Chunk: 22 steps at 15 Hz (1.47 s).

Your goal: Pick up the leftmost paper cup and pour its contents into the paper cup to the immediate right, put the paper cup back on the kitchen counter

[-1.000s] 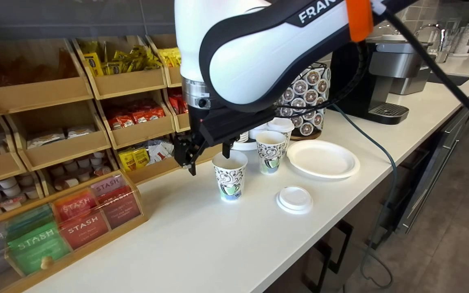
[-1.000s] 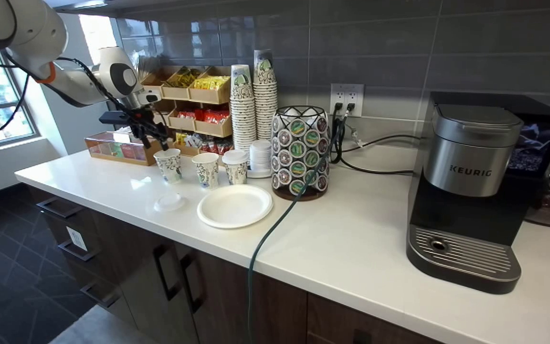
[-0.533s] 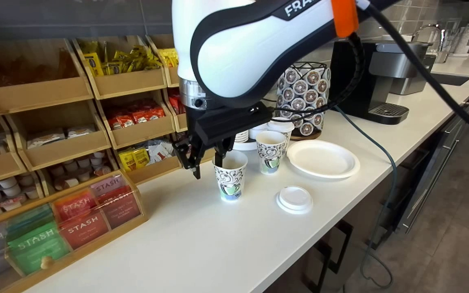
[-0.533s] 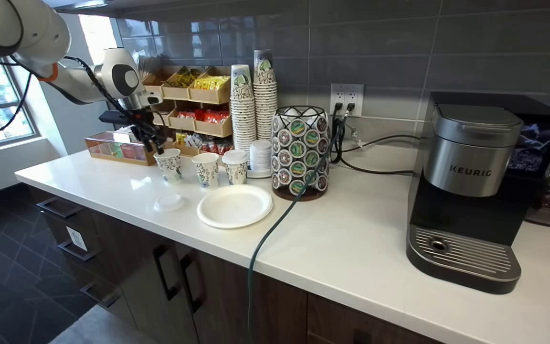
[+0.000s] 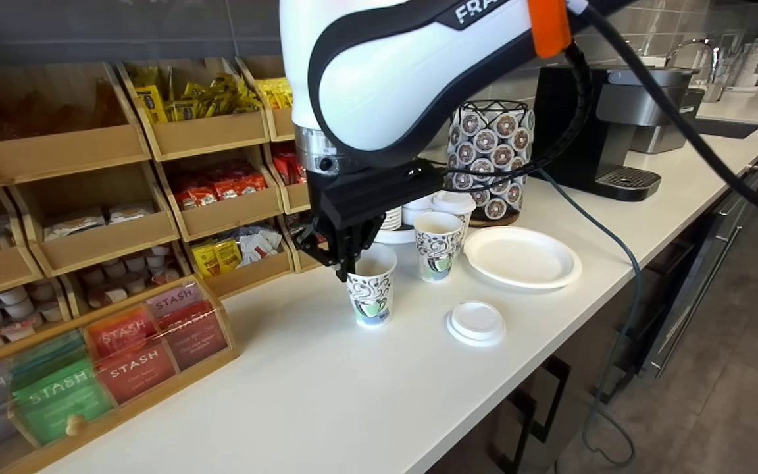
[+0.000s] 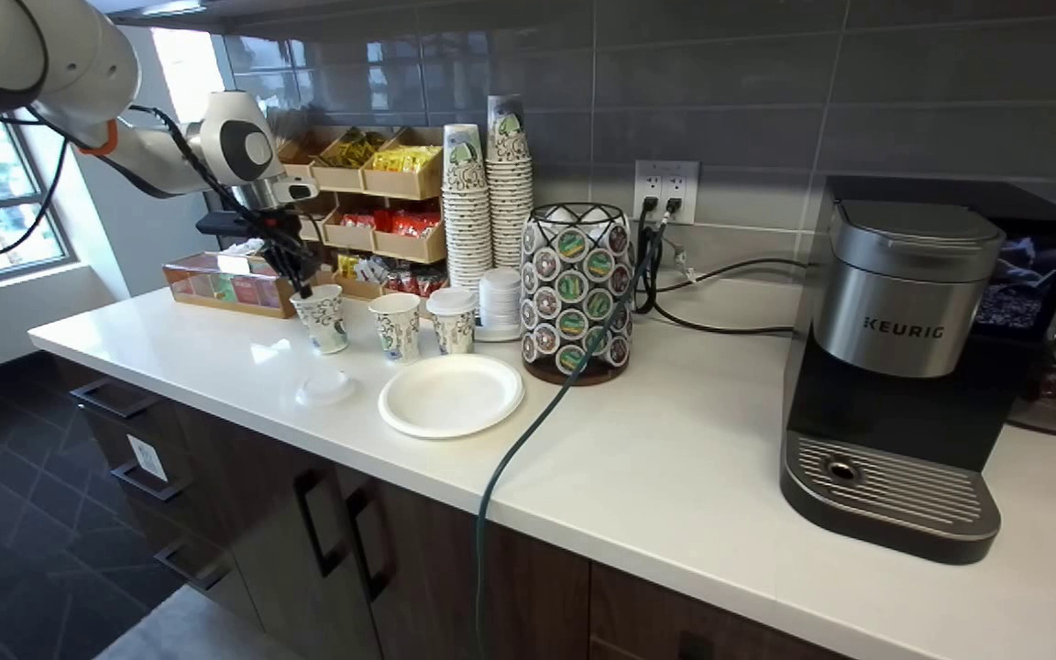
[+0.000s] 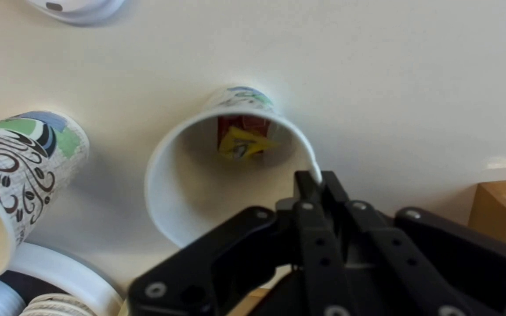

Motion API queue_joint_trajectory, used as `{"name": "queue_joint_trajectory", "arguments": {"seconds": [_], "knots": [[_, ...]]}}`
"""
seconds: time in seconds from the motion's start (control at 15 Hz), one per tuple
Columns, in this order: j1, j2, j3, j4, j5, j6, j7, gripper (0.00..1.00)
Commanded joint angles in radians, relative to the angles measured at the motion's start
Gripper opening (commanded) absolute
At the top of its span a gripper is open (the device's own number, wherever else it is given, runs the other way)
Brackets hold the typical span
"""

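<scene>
The leftmost paper cup (image 5: 372, 297), white with green marks and dark swirls, stands on the kitchen counter (image 5: 300, 395), leaning slightly. My gripper (image 7: 321, 177) is shut on its rim, one finger inside the cup and one outside, as the wrist view shows. Inside the cup lie a red packet and a yellow packet (image 7: 243, 143). In an exterior view the gripper (image 6: 304, 291) reaches down from above to the near-window side of this cup (image 6: 323, 323). Its twin, the paper cup to the immediate right (image 5: 436, 249), is upright a short gap away; the wrist view shows no contents in it.
A white lid (image 5: 476, 322) lies in front of the cups, and a white plate (image 5: 522, 258) to their right. A lidded cup (image 6: 452, 321) stands right beside the twin. Behind are packet bins (image 5: 221, 191), cup stacks (image 6: 489, 211) and a pod rack (image 6: 576, 293). A tea box (image 5: 129, 349) sits left.
The jaws have gone from wide open to shut on the leftmost cup's rim, after the gripper lowered a little. The cup's top has shifted slightly toward the tea-box side.
</scene>
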Motion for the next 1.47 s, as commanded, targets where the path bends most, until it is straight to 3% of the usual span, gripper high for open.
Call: {"name": "queue_joint_trajectory", "arguments": {"seconds": [0.0, 0.27, 0.6, 1.27, 1.4], "knots": [[0.008, 0.015, -0.014, 0.021, 0.012, -0.024, -0.011, 0.0], [-0.025, -0.032, -0.007, -0.022, 0.06, 0.003, -0.014, 0.01], [-0.116, -0.143, 0.011, -0.096, 0.202, 0.036, -0.054, 0.01], [-0.311, -0.246, 0.084, -0.236, 0.611, 0.035, -0.408, 0.01], [-0.334, -0.259, 0.083, -0.265, 0.668, 0.077, -0.474, 0.01]]}}
